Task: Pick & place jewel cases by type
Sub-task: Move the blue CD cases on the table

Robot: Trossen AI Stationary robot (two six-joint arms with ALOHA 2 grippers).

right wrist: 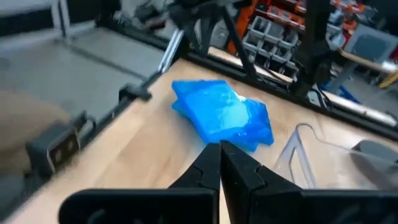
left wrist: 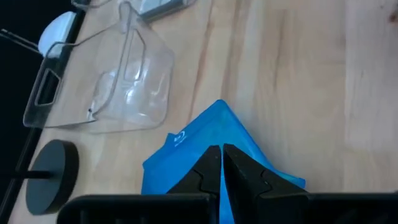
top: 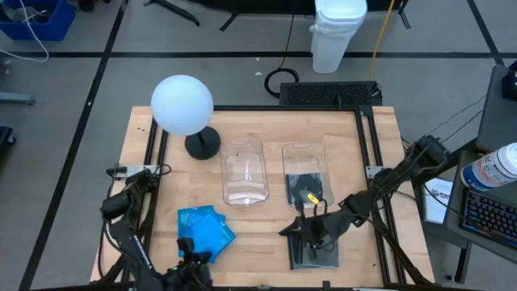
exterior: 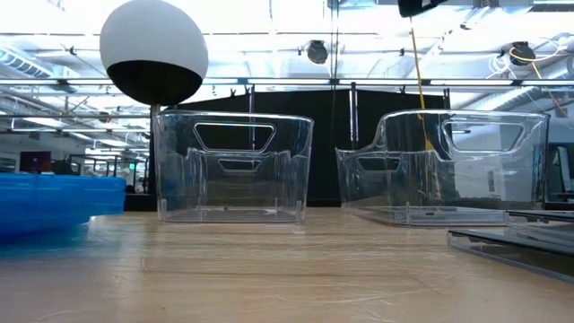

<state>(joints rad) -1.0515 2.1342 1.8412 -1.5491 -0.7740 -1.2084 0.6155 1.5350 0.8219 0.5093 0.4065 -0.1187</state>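
Hovering over near-left blue jewel cases (top: 205,229), left gripper (left wrist: 221,163) pinched closed, empty. Right gripper (right wrist: 220,159) closed too, above dark cases (top: 317,250) near-right.

Bright overhead light, blurry bg.

The left arm sits low at the table's near-left corner, folded, its wrist turned inward toward the table's middle; the left gripper (left wrist: 221,163) has its two dark fingers pressed together, tips meeting. The right arm reaches in from the right edge, elbow bent, forearm stretched toward the near centre (running well above the wood). The right gripper (right wrist: 220,157) is likewise closed, fingertips touching, nothing between them
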